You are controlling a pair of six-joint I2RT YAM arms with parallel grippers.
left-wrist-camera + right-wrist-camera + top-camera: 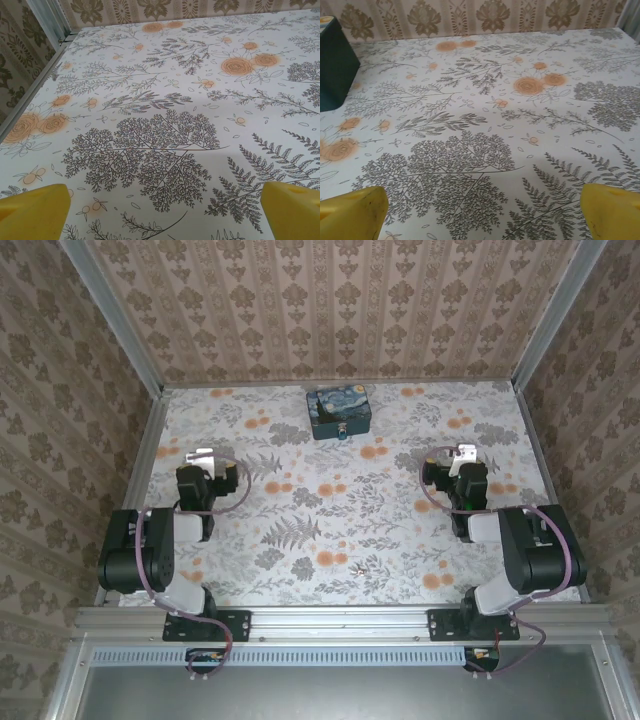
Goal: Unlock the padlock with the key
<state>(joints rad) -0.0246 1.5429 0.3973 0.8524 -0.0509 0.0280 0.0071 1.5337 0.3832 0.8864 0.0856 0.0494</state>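
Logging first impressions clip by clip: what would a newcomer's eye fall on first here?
The blue box with its night-sky print stands out most, at the far middle of the busy flower-patterned table. Nearer the front, the left gripper and the right gripper sit at either side of the table. Both are open, their yellow fingertips wide apart above bare cloth.

a robot test cell dressed like a home: aluminium frame (345, 621), wallpapered walls (340, 310), floral table (300, 440), left arm (150, 550) and right arm (525, 550) bolted on.
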